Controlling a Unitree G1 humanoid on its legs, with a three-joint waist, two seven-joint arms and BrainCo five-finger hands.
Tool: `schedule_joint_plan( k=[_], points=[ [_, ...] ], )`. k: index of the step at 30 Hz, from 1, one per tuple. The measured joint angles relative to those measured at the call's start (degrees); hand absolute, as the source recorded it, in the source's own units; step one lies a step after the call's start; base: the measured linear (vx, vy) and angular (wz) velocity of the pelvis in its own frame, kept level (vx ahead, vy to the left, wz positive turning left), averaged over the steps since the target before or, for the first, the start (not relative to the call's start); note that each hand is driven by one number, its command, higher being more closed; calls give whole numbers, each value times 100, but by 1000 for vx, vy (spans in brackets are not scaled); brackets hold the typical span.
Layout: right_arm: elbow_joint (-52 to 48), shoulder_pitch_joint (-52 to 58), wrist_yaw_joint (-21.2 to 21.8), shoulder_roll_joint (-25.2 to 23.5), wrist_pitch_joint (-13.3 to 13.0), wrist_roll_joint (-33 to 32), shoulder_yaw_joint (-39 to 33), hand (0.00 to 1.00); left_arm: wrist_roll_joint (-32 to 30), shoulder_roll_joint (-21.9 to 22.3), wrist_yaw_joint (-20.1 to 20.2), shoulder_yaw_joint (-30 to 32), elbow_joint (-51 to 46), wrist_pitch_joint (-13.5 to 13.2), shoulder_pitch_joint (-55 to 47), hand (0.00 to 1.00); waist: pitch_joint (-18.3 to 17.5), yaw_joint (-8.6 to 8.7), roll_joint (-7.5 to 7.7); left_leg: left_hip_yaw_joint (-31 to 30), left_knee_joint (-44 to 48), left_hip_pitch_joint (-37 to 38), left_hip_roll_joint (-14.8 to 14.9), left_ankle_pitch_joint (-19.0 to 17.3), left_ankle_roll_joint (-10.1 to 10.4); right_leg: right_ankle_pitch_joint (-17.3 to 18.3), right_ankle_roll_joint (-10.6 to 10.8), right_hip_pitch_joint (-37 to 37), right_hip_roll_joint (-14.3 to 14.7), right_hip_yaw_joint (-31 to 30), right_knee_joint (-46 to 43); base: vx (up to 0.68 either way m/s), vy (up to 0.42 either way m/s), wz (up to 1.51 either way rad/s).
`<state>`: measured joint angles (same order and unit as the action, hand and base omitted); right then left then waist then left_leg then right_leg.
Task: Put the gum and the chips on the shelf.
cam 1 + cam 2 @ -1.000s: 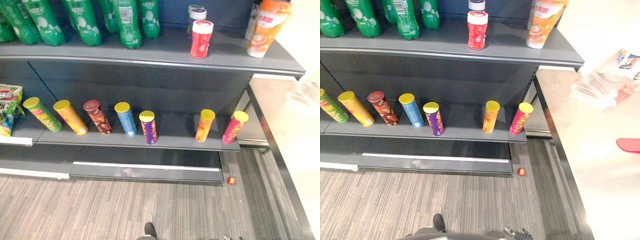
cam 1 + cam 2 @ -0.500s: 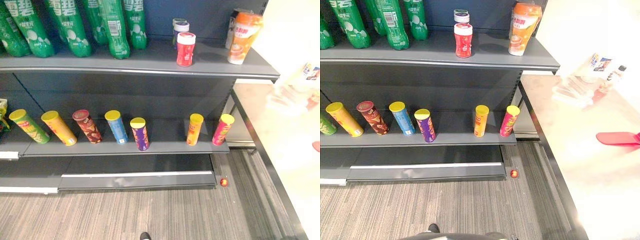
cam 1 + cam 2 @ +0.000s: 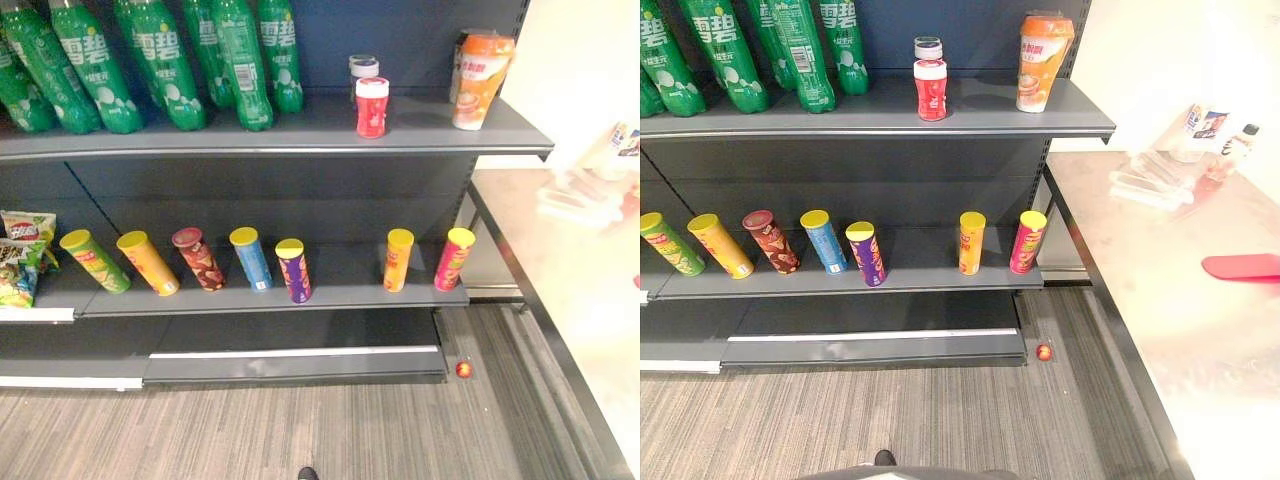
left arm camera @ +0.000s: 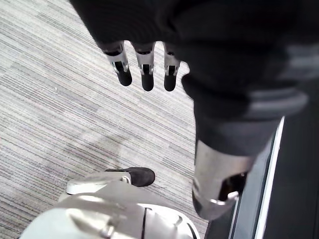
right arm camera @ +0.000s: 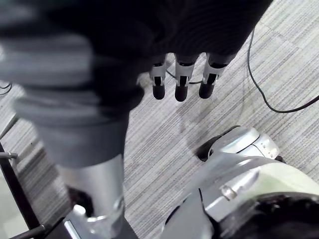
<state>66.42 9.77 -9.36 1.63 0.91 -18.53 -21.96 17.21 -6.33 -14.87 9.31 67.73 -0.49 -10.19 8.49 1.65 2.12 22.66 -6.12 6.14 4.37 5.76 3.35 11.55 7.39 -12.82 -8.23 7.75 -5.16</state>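
Observation:
A red gum jar (image 3: 371, 107) with a white cap stands on the upper shelf (image 3: 300, 135), with a second jar (image 3: 361, 67) right behind it. Several chip tubes with yellow lids stand in a row on the lower shelf (image 3: 330, 290), from a green tube (image 3: 94, 261) at the left, past a purple tube (image 3: 293, 270), to a pink tube (image 3: 452, 259) at the right. My left hand (image 4: 145, 67) hangs over the carpet with straight fingers and holds nothing. My right hand (image 5: 180, 82) hangs the same way, open and empty.
Green bottles (image 3: 162, 60) fill the upper shelf's left part and an orange cup (image 3: 480, 78) stands at its right end. Snack bags (image 3: 22, 255) lie at the lower left. A small red ball (image 3: 463, 369) lies on the floor. A pale table (image 3: 1160, 270) at the right carries clear bags (image 3: 1170, 165) and a red object (image 3: 1245, 266).
The whole picture has shifted, so the camera has moved. Nothing on the shelves has moved.

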Motion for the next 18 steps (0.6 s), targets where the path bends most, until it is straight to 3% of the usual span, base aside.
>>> schedule_joint_plan(
  k=[5,8,11,18],
  points=[
    [31,-14,1,-12,-10,0,-13,0,0,-6,-20,-17,1,-83,-27,0,-5,-10,13,-6,0,21,-159,-51,-83,9,56,-41,-115,7,7,66,39,3],
    [127,-64,13,-3,-38,0,-28,0,34,-2,-227,-74,4,-357,-35,0,-19,-9,21,4,0,38,-207,-89,-107,-14,47,-53,-162,8,6,69,22,-2],
    [205,-112,25,-1,-32,1,-58,0,54,51,-764,-92,-89,-841,51,0,-4,-7,46,8,0,38,-216,-107,-112,-14,48,-58,-175,13,24,53,2,0],
    [197,-127,128,8,-3,-75,-64,0,-383,250,-2287,-12,-1667,-1809,680,0,49,24,14,9,0,-4,-217,-123,-105,32,46,-43,-197,31,83,1,-1,0]
  ],
)
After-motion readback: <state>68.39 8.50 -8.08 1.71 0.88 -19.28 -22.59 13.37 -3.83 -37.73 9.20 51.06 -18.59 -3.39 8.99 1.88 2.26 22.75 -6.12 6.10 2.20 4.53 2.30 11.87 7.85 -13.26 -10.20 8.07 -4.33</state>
